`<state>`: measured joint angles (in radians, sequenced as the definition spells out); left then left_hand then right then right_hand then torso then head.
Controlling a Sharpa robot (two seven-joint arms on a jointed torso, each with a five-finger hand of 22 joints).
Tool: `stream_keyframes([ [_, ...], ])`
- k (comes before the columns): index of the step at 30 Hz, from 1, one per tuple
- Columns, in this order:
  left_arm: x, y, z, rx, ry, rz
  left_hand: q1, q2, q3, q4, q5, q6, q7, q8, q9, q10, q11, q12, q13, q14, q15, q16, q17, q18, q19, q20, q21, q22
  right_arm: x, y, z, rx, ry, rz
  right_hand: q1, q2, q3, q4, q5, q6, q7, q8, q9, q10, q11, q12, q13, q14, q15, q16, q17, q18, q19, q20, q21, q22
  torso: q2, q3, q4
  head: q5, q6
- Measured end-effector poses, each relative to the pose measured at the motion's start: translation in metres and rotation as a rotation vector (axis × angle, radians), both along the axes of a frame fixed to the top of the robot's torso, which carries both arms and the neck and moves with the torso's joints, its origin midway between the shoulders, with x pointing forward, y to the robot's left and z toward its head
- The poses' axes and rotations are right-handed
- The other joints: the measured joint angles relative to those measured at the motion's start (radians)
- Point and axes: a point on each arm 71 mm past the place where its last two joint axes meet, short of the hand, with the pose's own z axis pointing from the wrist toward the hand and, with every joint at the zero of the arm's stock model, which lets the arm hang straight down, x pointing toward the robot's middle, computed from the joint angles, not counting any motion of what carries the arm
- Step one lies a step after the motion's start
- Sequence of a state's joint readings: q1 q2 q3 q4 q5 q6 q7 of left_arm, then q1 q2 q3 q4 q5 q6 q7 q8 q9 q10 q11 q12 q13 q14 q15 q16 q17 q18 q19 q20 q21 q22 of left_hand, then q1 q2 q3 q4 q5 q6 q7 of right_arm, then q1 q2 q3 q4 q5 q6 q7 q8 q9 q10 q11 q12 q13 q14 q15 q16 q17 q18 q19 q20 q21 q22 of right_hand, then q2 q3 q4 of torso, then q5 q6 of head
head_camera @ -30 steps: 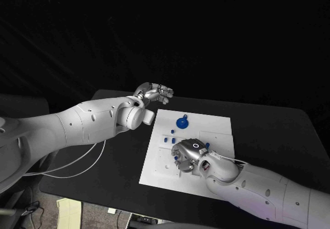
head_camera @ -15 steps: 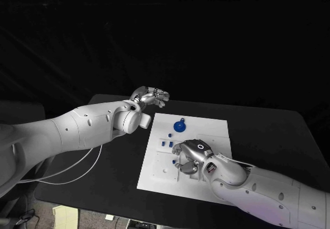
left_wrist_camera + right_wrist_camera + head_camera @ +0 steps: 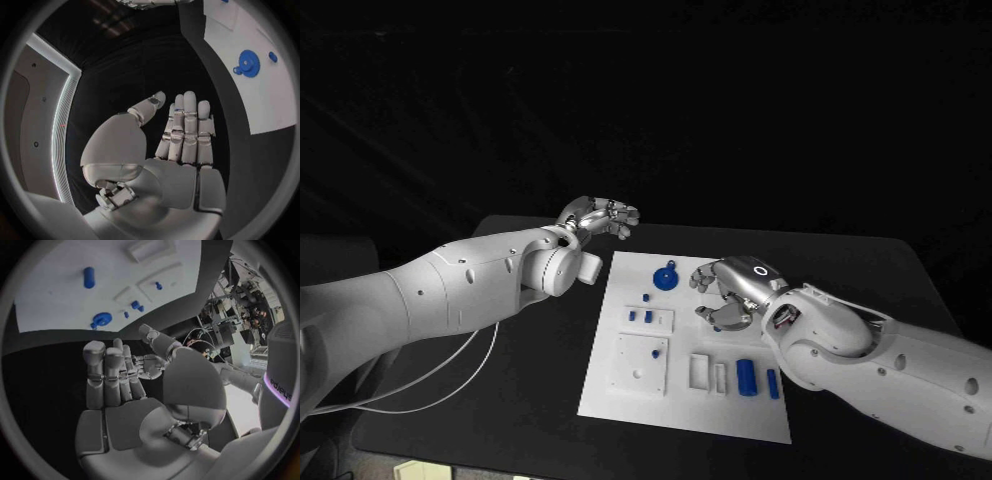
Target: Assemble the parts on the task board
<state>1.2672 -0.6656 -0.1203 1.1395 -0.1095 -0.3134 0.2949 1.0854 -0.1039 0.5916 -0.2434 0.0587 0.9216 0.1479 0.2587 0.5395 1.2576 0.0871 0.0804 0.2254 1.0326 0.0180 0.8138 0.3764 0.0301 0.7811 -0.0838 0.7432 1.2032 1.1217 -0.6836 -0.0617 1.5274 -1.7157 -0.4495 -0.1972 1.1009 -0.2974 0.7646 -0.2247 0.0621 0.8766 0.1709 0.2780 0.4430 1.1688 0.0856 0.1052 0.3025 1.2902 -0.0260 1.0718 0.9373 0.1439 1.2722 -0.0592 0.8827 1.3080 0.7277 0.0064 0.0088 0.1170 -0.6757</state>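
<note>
The white task board (image 3: 678,408) lies in the middle of the black table. A blue gear (image 3: 666,277) sits near its far edge, small blue pegs (image 3: 639,314) stand left of centre, and two blue cylinders (image 3: 746,376) lie at its right side. My right hand (image 3: 733,290) hovers over the board's far right part, empty, with its fingers apart. My left hand (image 3: 599,216) is raised beyond the board's far left corner and holds nothing. In the left wrist view its fingers (image 3: 186,130) are straight, and the gear (image 3: 250,64) lies off to one side. In the right wrist view the right hand (image 3: 125,375) is empty.
A white cable (image 3: 437,385) trails over the table's left side under my left arm. In the right wrist view the board (image 3: 50,300) carries a blue cylinder (image 3: 89,277), the gear (image 3: 102,318) and small pegs (image 3: 135,304).
My right hand has lifted off the board's middle and drawn toward its far right, uncovering the slots and the blue cylinders. The camera has shifted. My left hand stays raised.
</note>
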Motion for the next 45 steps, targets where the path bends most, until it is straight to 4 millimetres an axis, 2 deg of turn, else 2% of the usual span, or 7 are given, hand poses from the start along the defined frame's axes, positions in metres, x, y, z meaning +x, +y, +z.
stream_keyframes([
  [4,0.0,0.0,0.0,0.0,0.0,0.0,0.0,0.0,0.0,0.0,0.0,0.0,0.0,0.0,0.0,0.0,0.0,0.0,0.0,0.0,0.0,0.0,0.001,0.0,0.0,0.0,0.0,0.0,0.013,-0.015,0.001,-0.057,0.014,-0.032,0.0,0.0,-0.016,-0.004,0.0,0.001,-0.001,0.004,0.0,-0.006,0.006,-0.004,-0.006,0.001,0.001,0.0,0.0,0.0,0.0,0.0,0.0,0.0,0.0,0.0005,-0.0024,-0.004,0.004],
  [7,0.0,0.0,0.0,0.0,0.0,0.0,0.0,0.0,0.0,0.0,0.0,0.0,0.0,0.0,0.0,0.0,0.0,0.0,0.0,0.0,0.0,0.0,0.001,0.0,0.0,0.0,0.0,0.0,0.021,-0.022,-0.005,-0.105,0.037,-0.054,-0.001,0.0,-0.026,-0.003,-0.004,0.009,-0.029,0.012,0.0,-0.035,0.014,-0.019,-0.017,-0.007,0.009,0.0,-0.002,0.0,-0.008,0.008,-0.004,0.0,-0.001,0.001,-0.0036,-0.005,0.005],
  [13,0.0,-0.001,0.0,-0.001,0.0,-0.002,0.0,0.0,0.0,0.0,0.0,0.0,0.0,0.0,-0.001,0.0,0.0,0.0,0.0,0.0,0.0,0.0,0.002,0.0,0.0,0.0,0.0,0.001,0.029,-0.022,-0.018,-0.182,0.087,-0.061,-0.023,0.001,-0.056,-0.011,-0.008,0.0,-0.039,0.012,-0.001,-0.054,0.025,-0.029,-0.029,-0.017,0.019,0.0,-0.002,0.002,-0.019,0.011,-0.006,0.0,0.0,0.0018,-0.0021,-0.008,0.005],
  [27,-0.001,0.002,0.0,0.0,0.001,0.001,0.0,0.0,0.0,0.0,0.0,0.0,0.0,0.0,-0.001,0.0,0.0,0.0,0.0,0.0,0.0,0.0,0.003,0.0,0.0,0.0,0.0,0.001,0.026,-0.025,-0.045,-0.276,0.172,-0.056,-0.027,-0.003,-0.053,0.003,-0.008,0.008,-0.024,0.021,-0.001,-0.045,0.016,-0.024,-0.034,-0.017,0.019,0.005,-0.002,0.002,-0.019,0.011,-0.006,0.0,0.001,0.0001,-0.0007,-0.005,-0.006],
  [32,-0.001,0.003,0.0,0.0,0.001,0.002,0.0,0.0,0.0,0.0,0.0,0.0,0.0,0.0,-0.001,0.0,0.0,0.0,0.0,0.0,0.0,0.0,0.003,0.0,0.0,0.0,0.0,0.001,0.025,-0.024,-0.049,-0.286,0.18,-0.052,-0.008,0.012,-0.027,0.022,-0.008,0.029,-0.014,0.038,0.006,-0.021,0.01,-0.009,-0.034,-0.018,0.013,0.011,-0.002,0.002,-0.018,0.011,-0.006,0.0,0.001,0.0,-0.0008,-0.004,-0.009],
  [40,-0.001,0.003,0.0,0.0,0.001,0.002,0.0,0.0,0.0,0.0,0.0,0.0,0.0,0.0,-0.001,0.0,0.0,0.0,0.0,0.0,0.0,0.0,0.004,0.0,0.0,0.0,0.0,0.001,0.023,-0.019,-0.053,-0.29,0.181,-0.044,0.025,0.061,0.014,0.044,-0.008,0.072,-0.032,0.063,0.013,0.029,-0.011,0.015,-0.028,-0.003,-0.002,0.016,-0.003,0.002,-0.009,0.009,0.0,0.0,0.0,-0.0004,-0.0012,-0.004,-0.013],
  [45,-0.001,0.003,0.0,0.0,0.001,0.002,0.0,0.0,0.0,0.0,0.0,0.0,0.0,0.0,-0.002,0.0,0.0,0.0,0.0,0.0,0.0,-0.003,0.005,0.0,0.0,0.0,0.0,0.001,0.024,-0.019,-0.054,-0.294,0.176,-0.046,0.03,0.075,0.025,0.041,-0.008,0.08,-0.037,0.067,0.019,0.047,-0.014,0.019,-0.025,-0.006,-0.009,0.016,-0.004,0.002,-0.009,0.009,0.004,0.0,0.0,-0.0006,-0.0012,-0.004,-0.015],
])
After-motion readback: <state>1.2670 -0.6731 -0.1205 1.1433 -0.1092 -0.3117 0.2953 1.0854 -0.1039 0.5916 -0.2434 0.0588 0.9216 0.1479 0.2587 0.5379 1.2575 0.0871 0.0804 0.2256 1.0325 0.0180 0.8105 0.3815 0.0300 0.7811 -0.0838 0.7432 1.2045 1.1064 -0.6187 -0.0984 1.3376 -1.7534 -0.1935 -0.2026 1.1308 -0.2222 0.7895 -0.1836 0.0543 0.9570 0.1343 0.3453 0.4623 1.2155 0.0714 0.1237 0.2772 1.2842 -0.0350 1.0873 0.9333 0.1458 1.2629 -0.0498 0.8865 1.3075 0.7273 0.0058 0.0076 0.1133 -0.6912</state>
